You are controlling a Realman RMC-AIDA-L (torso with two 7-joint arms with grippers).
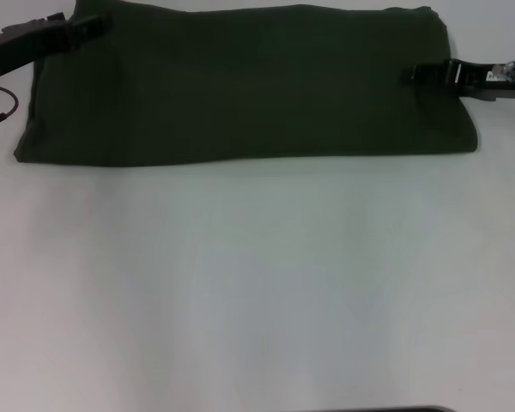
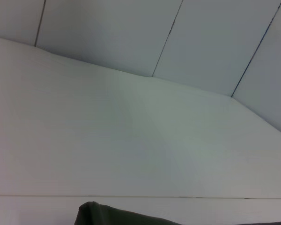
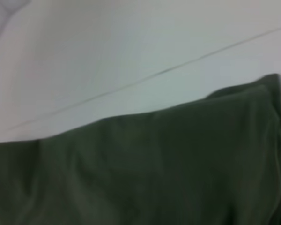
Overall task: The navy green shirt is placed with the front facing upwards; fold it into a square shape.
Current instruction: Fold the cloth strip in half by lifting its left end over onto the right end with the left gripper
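While the navy green shirt point(image 1: 249, 86) lies folded into a long wide band at the far side of the white surface point(image 1: 257, 283), both arms reach in over its ends. Its plain green side faces up. One arm's left pincer point(image 1: 86, 30) sits at the shirt's far left corner. On the other side, the right pincer point(image 1: 416, 75) rests on the shirt's right end. Whether either pincer is open or closed cannot be told.

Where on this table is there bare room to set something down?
Bare table spans everything nearer the robot than the navy green shirt. The far strip is crowded: shirt, left gripper at its far-left corner, right gripper at its right end.
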